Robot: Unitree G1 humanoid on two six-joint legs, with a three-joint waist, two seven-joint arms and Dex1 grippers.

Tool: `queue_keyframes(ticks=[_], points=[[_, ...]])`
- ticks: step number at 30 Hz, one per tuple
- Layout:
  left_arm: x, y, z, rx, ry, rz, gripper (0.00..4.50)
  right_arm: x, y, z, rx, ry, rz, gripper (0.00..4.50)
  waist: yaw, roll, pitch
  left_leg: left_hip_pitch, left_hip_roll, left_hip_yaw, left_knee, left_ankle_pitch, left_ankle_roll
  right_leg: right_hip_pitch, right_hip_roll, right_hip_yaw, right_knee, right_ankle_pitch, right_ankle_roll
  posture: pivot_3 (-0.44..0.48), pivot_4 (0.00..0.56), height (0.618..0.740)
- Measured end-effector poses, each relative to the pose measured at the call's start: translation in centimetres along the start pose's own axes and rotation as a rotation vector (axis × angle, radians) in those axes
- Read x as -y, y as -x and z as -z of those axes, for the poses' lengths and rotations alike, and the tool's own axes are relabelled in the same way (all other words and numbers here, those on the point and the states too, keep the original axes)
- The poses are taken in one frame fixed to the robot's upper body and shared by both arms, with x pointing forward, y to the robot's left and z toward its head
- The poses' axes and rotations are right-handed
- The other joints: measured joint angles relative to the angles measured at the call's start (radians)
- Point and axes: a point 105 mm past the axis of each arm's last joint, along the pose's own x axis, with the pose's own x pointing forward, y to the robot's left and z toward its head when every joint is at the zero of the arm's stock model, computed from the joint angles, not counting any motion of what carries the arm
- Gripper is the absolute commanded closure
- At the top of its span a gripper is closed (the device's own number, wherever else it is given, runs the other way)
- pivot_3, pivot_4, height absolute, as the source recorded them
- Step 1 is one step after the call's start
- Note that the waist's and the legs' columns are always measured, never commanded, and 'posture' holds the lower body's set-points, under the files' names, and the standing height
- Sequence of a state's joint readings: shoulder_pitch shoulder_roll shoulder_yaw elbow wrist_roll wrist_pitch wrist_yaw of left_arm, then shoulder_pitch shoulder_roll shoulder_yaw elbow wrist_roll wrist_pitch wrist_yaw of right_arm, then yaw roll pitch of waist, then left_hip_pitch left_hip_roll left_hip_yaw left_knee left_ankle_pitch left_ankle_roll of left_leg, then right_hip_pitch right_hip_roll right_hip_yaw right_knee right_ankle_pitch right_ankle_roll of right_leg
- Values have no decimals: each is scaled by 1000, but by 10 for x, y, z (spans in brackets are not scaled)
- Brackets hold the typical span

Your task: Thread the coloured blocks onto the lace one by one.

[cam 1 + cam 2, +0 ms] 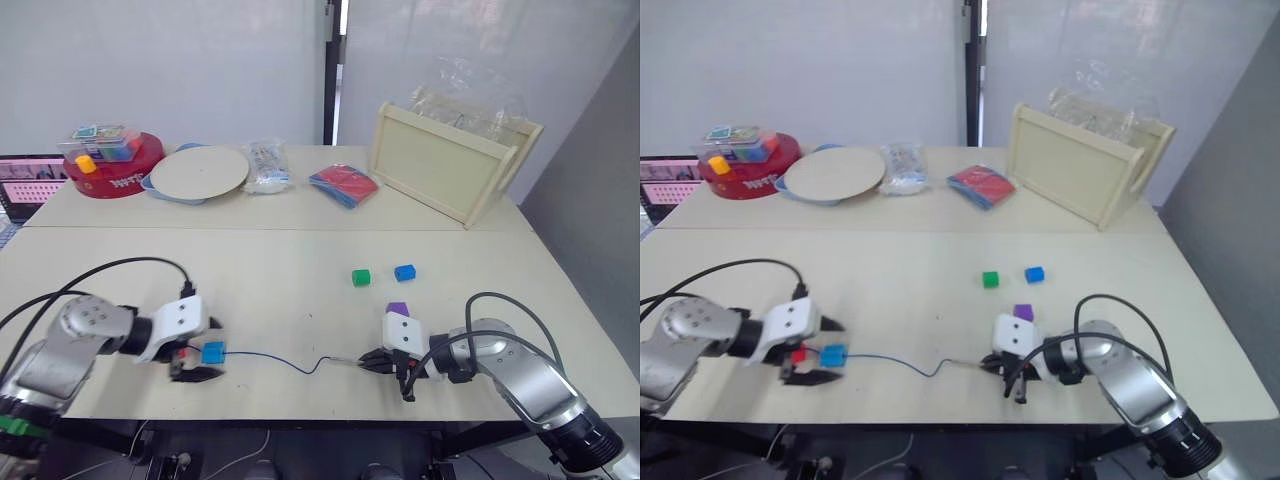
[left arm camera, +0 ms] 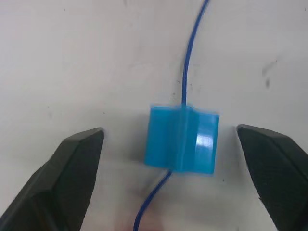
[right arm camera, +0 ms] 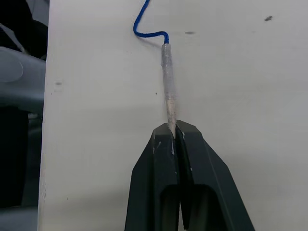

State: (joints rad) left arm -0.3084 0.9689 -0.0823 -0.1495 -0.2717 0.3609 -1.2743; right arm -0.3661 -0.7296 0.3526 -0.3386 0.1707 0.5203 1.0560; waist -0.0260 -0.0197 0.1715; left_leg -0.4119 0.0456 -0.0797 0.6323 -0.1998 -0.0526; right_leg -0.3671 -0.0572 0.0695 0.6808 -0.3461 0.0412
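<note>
Left wrist view shows the cyan block [image 2: 182,140] threaded on the lace [image 1: 275,358] between the left gripper [image 2: 178,180]'s wide fingers. Right gripper [image 3: 173,134] pinches the lace's pale tip [image 3: 168,91]; green block [image 1: 361,277], blue block [image 1: 404,272] and purple block [image 1: 397,309] lie loose, unthreaded.

The lace [image 1: 285,360], a thin dark-blue cord, lies in a loose wave along the front of the bench [image 1: 300,290]. Its stiff pale tip [image 3: 168,91] is pinched between the closed fingers of the right pincer [image 3: 174,137]. The cyan block [image 2: 182,139] is threaded on the lace at its far end from the tip, with a red block [image 1: 797,355] just beyond it. The purple block [image 1: 397,309] lies just behind the tip. The green block [image 1: 361,277] and blue block [image 1: 404,272] sit side by side, further back from the lace.
</note>
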Motion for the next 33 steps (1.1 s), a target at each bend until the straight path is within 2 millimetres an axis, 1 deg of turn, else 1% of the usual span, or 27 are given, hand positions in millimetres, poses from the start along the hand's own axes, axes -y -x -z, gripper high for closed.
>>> queue_keyframes(ticks=[1, 2, 3, 4, 7, 9, 12, 15, 18, 19, 20, 22, 24, 26, 33], points=[[5, -9, -17, 57, -14, 35, 34, 2, -1, -3, 3, 11, -2, 4500, 1, 0, 0, -1, 0, 0, 0, 0, 0, -1, 0, 0, 0, 0, 0, 0, 150, 740], [11, -18, -29, 98, -19, 67, 34, 3, -1, -4, 1, 18, -3, 4500, 2, 0, 0, -1, 0, 0, 1, 0, 0, -1, 0, 0, 0, 0, 0, 0, 150, 740], [18, -29, -38, 132, -23, 99, 34, 3, -2, -4, -5, 22, -4, 4500, 3, 0, 0, -1, 0, 0, 1, 0, 0, -1, 0, 0, 0, 0, 0, 0, 150, 740], [25, -39, -42, 155, -17, 126, 34, 4, -3, -4, -8, 21, -6, 4500, 3, 0, 0, -1, 0, 0, 0, 0, 0, -1, 0, 0, 0, 0, 0, 0, 150, 740], [36, -72, -50, 201, 1, 172, 34, 5, -4, -1, -20, 18, -5, 4500, 2, 0, 0, -1, 0, 0, 1, 0, 0, -1, 0, 0, 1, 0, 0, 0, 150, 740], [32, -89, -54, 216, 3, 147, 34, 6, -4, -1, -23, 21, -5, 4500, 4, 0, 0, -1, 0, 0, 2, 0, 0, -2, 0, 0, 1, 0, 0, 0, 150, 740], [26, -102, -50, 191, -26, 111, 34, 6, -4, -1, -25, 21, -7, 4500, 2, 0, 0, -1, 0, 0, 2, 0, 0, -2, 0, 1, 1, 0, 0, 0, 150, 740], [27, -109, -49, 202, -14, 118, 826, 5, -4, -1, -27, 22, -7, 4500, 5, 0, 0, -2, -1, 0, 2, 0, 0, -2, 0, 1, 1, 0, 0, 0, 150, 740], [28, -109, -50, 214, -24, 130, 1872, 4, -3, -2, -26, 28, -9, 4500, 6, 0, 0, -2, -1, 0, 2, 0, 0, -2, 0, 1, 1, 0, 0, 0, 150, 740], [29, -109, -50, 214, -23, 134, 2284, 4, -3, -2, -27, 30, -9, 4500, 6, 0, 0, -2, -1, 0, 2, 0, 0, -2, 0, 1, 1, 0, 0, 0, 150, 740], [29, -109, -49, 213, -21, 136, 2510, 4, -3, -2, -28, 30, -9, 4500, 6, 0, 0, -2, -1, 0, 2, 0, 0, -2, 0, 1, 1, 0, 0, 0, 150, 740], [28, -110, -49, 219, -12, 139, 3176, 4, -3, -2, -28, 31, -8, 4500, 6, 0, 0, -2, -1, 0, 2, 0, 0, -2, 0, 1, 1, 0, 0, 0, 150, 740], [28, -110, -53, 238, -6, 143, 3866, 4, -3, -2, -29, 30, -8, 4500, 8, 0, 0, -2, -1, 0, 2, 0, 0, -2, 0, 0, 1, 0, 0, 0, 150, 740], [28, -111, -57, 248, -10, 146, 4455, 4, -3, -2, -30, 28, -6, 4500, 9, 0, 0, -2, -1, 0, 2, 0, 0, -2, 0, 1, 1, 0, 0, 0, 150, 740], [30, -112, -57, 249, 4, 163, 4455, 5, -2, -1, -36, 25, 3, 4500, 8, 0, 0, -2, -1, 0, 3, 0, 0, -1, 0, 1, 1, 0, 0, 0, 150, 740]])
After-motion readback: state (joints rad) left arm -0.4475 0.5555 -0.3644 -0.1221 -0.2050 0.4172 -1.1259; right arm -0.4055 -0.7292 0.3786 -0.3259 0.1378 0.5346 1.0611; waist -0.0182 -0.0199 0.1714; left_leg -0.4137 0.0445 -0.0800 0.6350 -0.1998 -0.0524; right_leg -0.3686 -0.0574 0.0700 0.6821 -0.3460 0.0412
